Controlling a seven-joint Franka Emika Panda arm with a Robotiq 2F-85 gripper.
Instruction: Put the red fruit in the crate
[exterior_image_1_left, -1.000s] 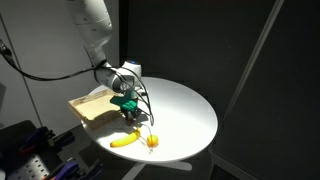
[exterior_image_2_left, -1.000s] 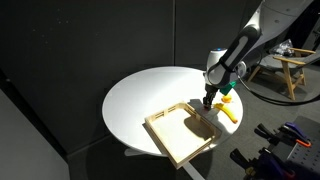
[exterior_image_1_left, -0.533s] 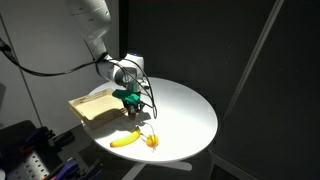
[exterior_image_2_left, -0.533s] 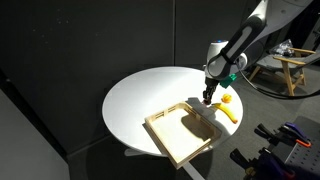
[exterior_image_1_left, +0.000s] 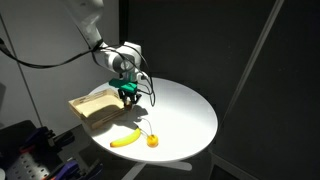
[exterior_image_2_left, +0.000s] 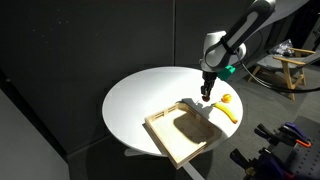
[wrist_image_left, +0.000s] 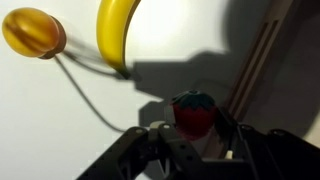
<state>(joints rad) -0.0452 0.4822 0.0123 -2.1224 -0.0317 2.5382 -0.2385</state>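
My gripper is shut on the red fruit, a small dark-red fruit with a dark green cap, and holds it up off the white table. In both exterior views the gripper hangs above the table next to the near edge of the crate, a shallow light-tan wooden tray. In the wrist view a crate wall runs along the right side. The fruit is just a small dark-red spot in the second exterior view.
A yellow banana and a small orange fruit lie on the round white table beside the crate. The surroundings are dark.
The gripper has risen off the table with the red fruit.
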